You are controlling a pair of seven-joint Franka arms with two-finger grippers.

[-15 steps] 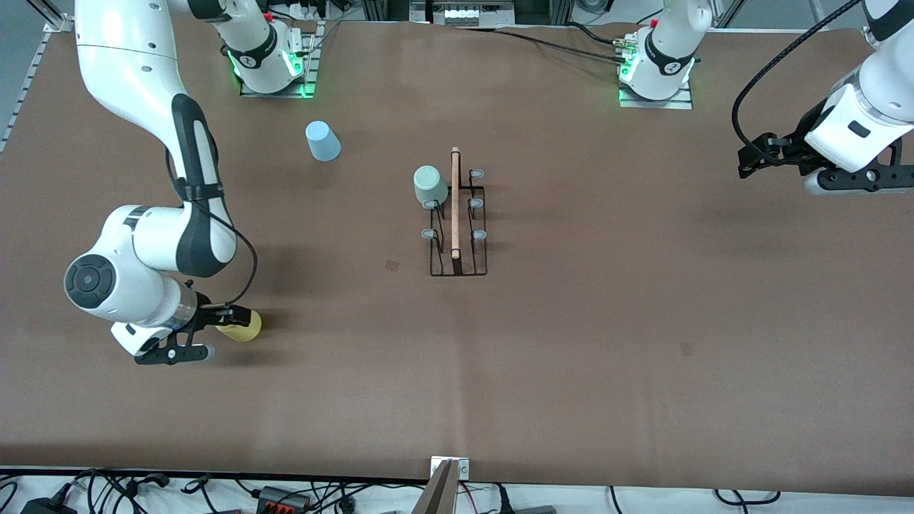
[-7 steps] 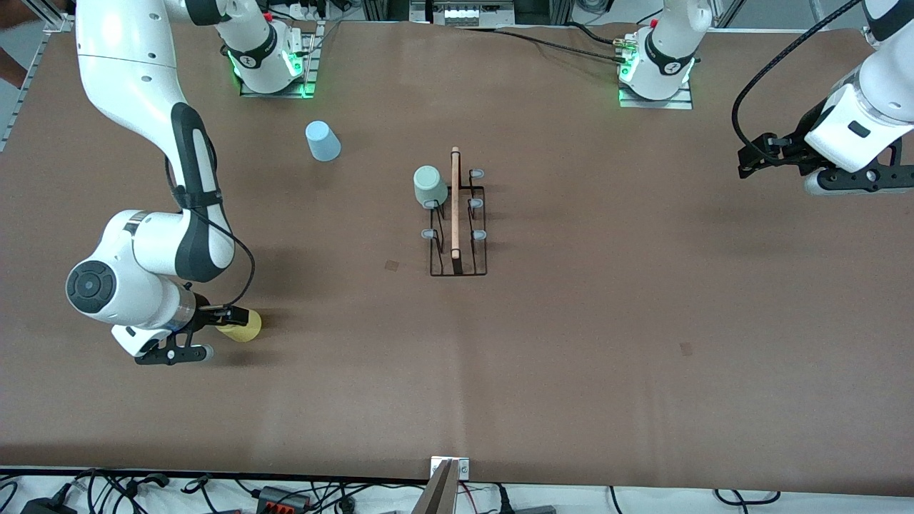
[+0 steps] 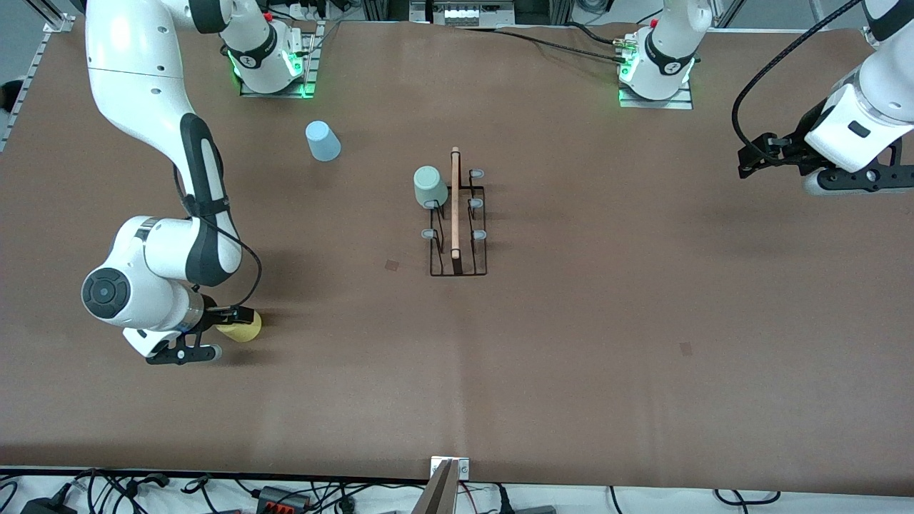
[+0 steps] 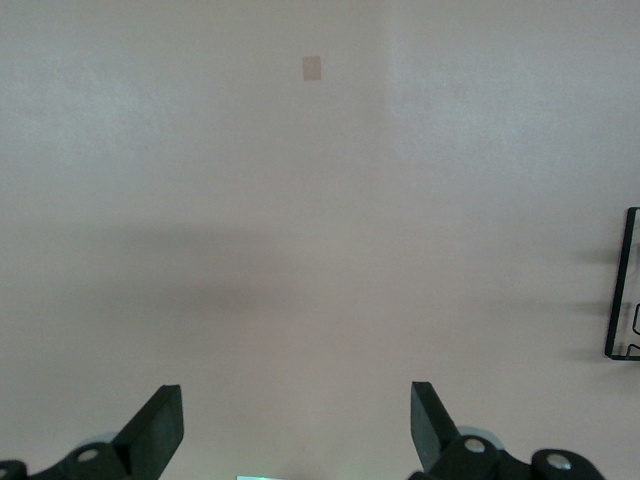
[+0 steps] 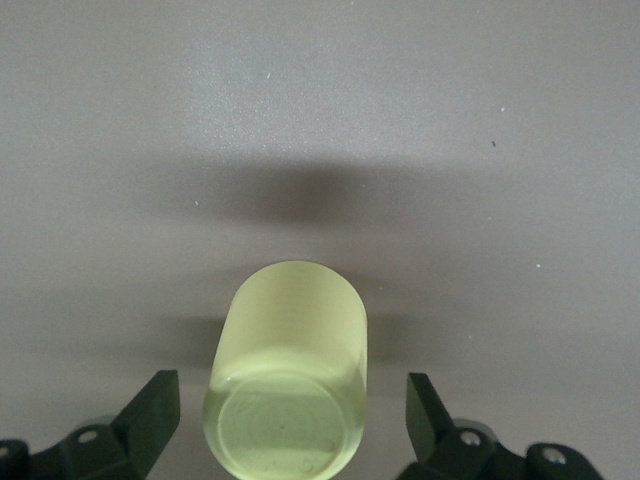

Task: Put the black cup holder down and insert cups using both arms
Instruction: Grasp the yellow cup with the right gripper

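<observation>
Your right gripper (image 5: 290, 425): fingers spread, straddling smooth tapered yellow cup (image 5: 288, 395) standing, not clamped. Left gripper (image 4: 297, 435) spread over bare matte table (image 4: 300, 250), waiting.

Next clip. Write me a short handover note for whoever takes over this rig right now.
Right pincer: open, fingers either side of the yellow cup, not yet closed on it.
Left pincer: open, holding nothing, waiting over bare table at the left arm's end.
Black cup holder: placed mid-table.
Done: grey-green cup sits on a peg.
Left: yellow cup, then the light blue cup standing near the right arm's base.
</observation>
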